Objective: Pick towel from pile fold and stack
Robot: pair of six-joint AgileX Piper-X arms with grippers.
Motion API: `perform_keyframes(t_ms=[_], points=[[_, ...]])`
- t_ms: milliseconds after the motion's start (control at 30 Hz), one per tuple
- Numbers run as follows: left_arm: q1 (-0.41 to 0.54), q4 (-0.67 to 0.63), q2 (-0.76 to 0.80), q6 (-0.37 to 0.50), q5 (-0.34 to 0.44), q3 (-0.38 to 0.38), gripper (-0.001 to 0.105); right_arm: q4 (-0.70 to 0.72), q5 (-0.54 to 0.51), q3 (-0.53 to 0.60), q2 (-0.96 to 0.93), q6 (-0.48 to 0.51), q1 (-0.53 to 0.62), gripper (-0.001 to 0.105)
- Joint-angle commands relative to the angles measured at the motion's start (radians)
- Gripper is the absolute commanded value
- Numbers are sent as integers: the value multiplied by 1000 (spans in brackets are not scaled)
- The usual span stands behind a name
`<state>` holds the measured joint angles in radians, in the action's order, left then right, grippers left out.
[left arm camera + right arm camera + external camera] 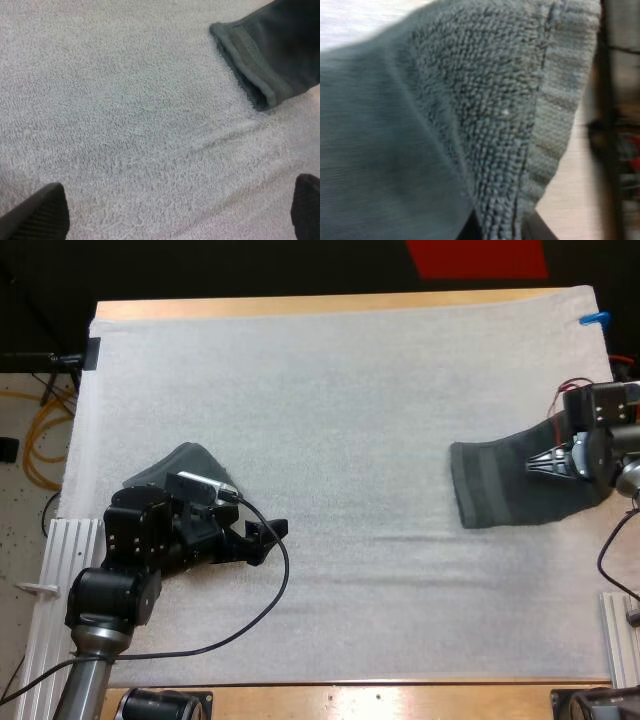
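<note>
So the pick looks done: right gripper fingers pinch one edge of a towel at the right of the mat. Left gripper fingers are wide apart and empty, just beside the crumpled towel. Next the held edge probably gets folded over to the left.

You have a white mat covering the wooden table; bare wood shows at 12 o'clock. Orange cable lies on the floor at 9 o'clock, and a ribbed metal rail at 8 o'clock.
</note>
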<state>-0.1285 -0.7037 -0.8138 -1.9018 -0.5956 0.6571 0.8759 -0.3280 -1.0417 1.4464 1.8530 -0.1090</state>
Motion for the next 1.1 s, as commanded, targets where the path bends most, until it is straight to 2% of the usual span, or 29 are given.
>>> perform_keyframes(t_ms=[0,100,367,433,467,533,567,600,700,733,800,933,1067], points=[[-4,-9,7,7,1,4,86,9,86,-3,3,-41,-18,1],[-4,-9,7,7,-1,4,86,-6,200,-3,23,-129,-61,1],[-4,-9,7,7,-14,4,86,-45,214,-3,143,-222,-150,1],[-4,-9,7,7,-14,4,86,-55,227,-3,164,-248,-152,5],[-4,-9,7,7,-14,4,86,-60,243,-3,170,-258,-152,9],[-4,-9,7,7,-14,4,86,-78,317,-3,174,-278,-150,24],[-4,-9,7,7,-14,4,86,-91,356,-3,174,-286,-150,35],[-4,-9,7,7,-14,4,86,-109,411,-3,174,-294,-150,51],[-4,-3,7,4,-31,4,86,-131,542,-11,172,-301,-150,82],[-4,1,7,-1,-39,4,86,-131,568,-17,170,-294,-150,87],[-4,27,7,-29,-50,4,86,-131,603,-28,151,-261,-150,89],[-34,123,-12,-112,-50,4,86,-131,598,-31,56,-210,-150,88],[-122,264,-82,-225,-40,4,86,-131,594,-31,-93,-204,-150,88]])
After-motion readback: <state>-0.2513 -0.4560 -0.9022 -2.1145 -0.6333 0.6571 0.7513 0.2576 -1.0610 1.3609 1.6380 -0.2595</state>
